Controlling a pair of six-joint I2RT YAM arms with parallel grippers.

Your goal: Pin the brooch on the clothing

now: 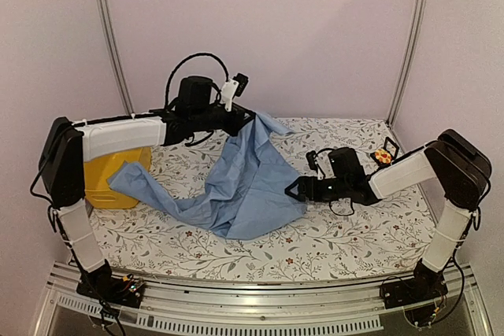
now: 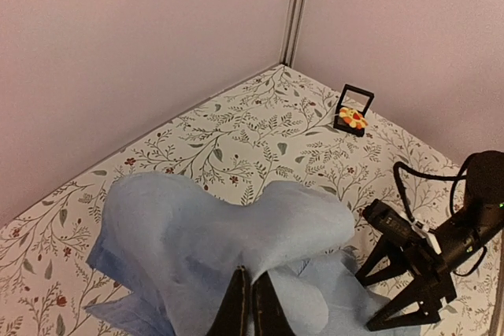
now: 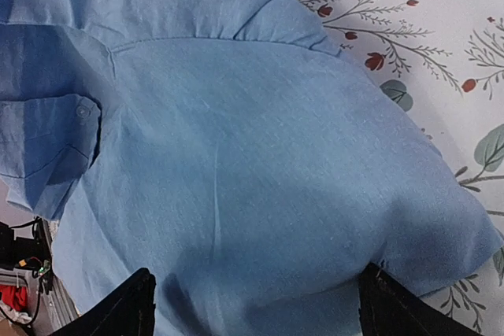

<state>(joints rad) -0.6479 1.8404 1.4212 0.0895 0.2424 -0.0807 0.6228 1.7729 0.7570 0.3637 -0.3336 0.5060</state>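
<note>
The shirt (image 1: 248, 182) hung limp from the left claw (image 1: 246, 120), which was pinched shut on a fold of cloth near the middle of the table's far edge. From there it draped down onto the middle of the table (image 1: 354, 234), one end trailing toward the yellow basket (image 1: 118, 179) at the left edge. The right claw (image 1: 293, 189) stood wide open at the shirt's right hem, with cloth between its fingers (image 3: 126, 308) but nothing gripped.

The brooch (image 2: 352, 118) sat untouched against a small black frame (image 2: 358, 90) near the far right corner, well apart from both claws.

The shirt looked light and soft, likely to sag and bunch wherever it was unsupported. A second hold on the hem or beside the pocket (image 3: 47, 155) would probably be needed to stretch a flat patch. The brooch looked small and stiff, best pinched across its rim. Its pin could not be seen.
</note>
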